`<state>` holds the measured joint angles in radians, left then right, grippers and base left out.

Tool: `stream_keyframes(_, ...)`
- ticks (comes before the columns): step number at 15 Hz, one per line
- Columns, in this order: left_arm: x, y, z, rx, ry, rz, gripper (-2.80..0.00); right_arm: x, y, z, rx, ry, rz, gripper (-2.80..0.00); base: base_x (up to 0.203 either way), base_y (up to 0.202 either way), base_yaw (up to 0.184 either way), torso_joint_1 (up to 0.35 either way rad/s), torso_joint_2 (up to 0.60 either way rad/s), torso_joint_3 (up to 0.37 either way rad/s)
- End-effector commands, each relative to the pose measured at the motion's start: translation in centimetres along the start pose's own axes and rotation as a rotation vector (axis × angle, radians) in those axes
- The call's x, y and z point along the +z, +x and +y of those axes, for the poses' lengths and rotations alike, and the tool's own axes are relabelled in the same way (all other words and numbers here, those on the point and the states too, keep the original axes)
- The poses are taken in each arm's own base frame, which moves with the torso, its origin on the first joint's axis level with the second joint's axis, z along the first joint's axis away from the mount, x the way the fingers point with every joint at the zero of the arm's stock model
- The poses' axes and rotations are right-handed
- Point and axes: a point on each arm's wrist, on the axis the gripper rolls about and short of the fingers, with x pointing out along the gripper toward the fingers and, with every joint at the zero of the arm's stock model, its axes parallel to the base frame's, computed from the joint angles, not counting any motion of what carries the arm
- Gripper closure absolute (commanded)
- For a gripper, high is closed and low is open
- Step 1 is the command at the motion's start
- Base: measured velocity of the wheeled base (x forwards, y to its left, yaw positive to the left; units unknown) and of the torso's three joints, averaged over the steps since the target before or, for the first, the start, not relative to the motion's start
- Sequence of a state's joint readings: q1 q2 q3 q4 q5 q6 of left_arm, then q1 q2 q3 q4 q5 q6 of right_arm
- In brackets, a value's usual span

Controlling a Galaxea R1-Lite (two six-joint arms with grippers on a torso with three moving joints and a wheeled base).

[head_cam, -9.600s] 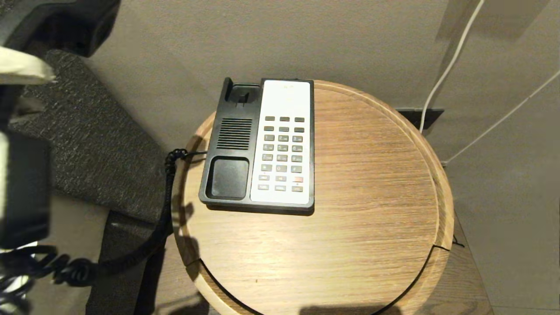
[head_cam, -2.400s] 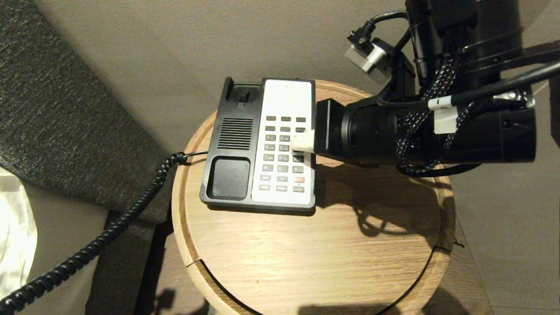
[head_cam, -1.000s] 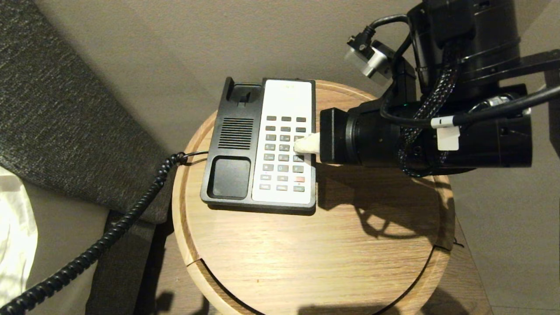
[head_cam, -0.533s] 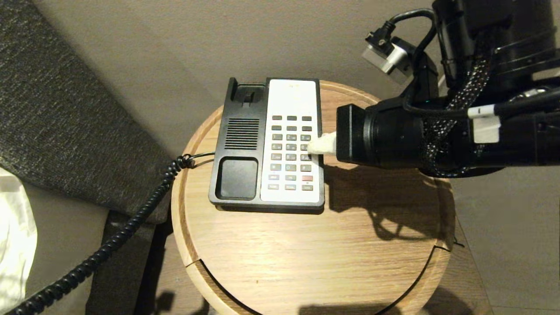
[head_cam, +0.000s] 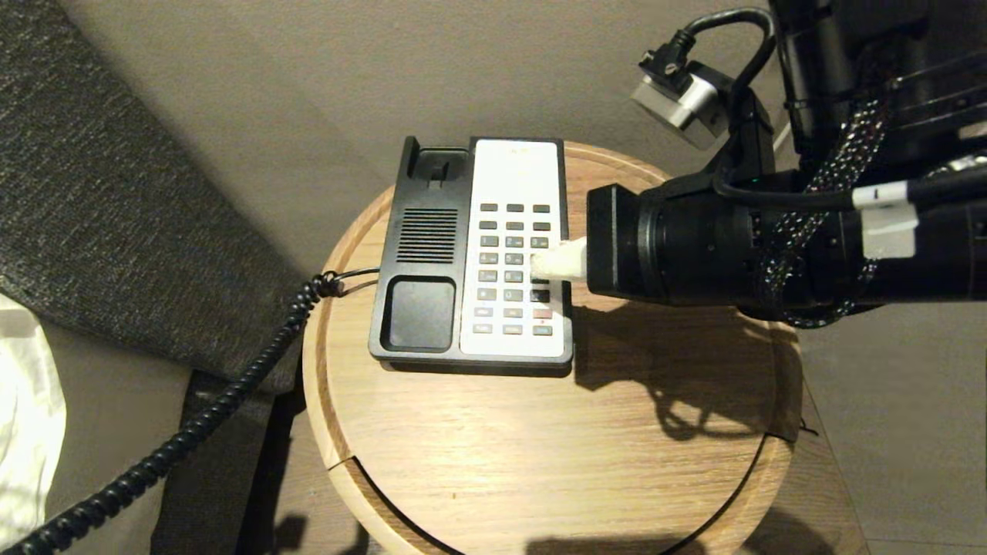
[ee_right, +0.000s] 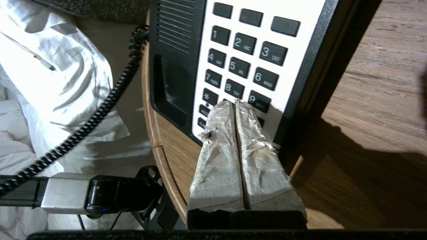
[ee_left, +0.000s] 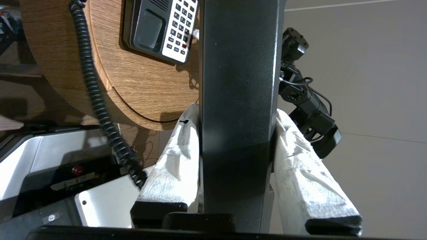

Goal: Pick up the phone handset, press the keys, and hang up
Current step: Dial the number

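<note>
At the right-center of the head view, the right end effector [head_cam: 549, 262] was held closed just above the keys [head_cam: 513, 258]. The phone handset [ee_left: 238, 100] was clamped off-table by the left end effector [ee_left: 237, 156]. Probably a key press comes next.

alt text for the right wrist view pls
The right end effector, its white-wrapped fingers pressed together, points at the phone keypad near the 8 and 9 keys. The coiled cord trails off the round wooden table.

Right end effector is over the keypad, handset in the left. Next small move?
Probably ease the shut right end effector straight down onto a key: its tips sit over the bottom keypad rows. The left end effector holds the phone handset clear.
</note>
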<state>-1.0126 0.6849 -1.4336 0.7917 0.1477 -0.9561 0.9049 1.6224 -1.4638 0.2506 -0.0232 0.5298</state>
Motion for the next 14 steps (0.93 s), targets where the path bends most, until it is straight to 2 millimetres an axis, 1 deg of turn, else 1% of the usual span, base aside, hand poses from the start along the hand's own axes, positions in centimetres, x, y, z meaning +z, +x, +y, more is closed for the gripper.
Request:
stream_keyframes(1, -0.04, -0.01, 0.05, 0.005, -0.007, 0.001, 0.00, -0.41, 0.49, -0.17, -0.010, 0.001, 0.021, 0.00, 0.000, 0.000, 0.000, 0.000, 0.00, 0.000)
stream_keyframes(8, -0.17, -0.24, 0.17, 0.010, -0.008, -0.011, 0.00, -0.54, 0.40, -0.30, -0.021, 0.003, 0.033, 0.00, 0.000, 0.000, 0.000, 0.000, 0.00, 0.000)
stream_keyframes(14, -0.14, -0.22, 0.13, 0.010, -0.006, -0.014, 0.00, -0.75, 1.02, -0.41, -0.029, 0.000, 0.044, 0.00, 0.000, 0.000, 0.000, 0.000, 0.00, 0.000)
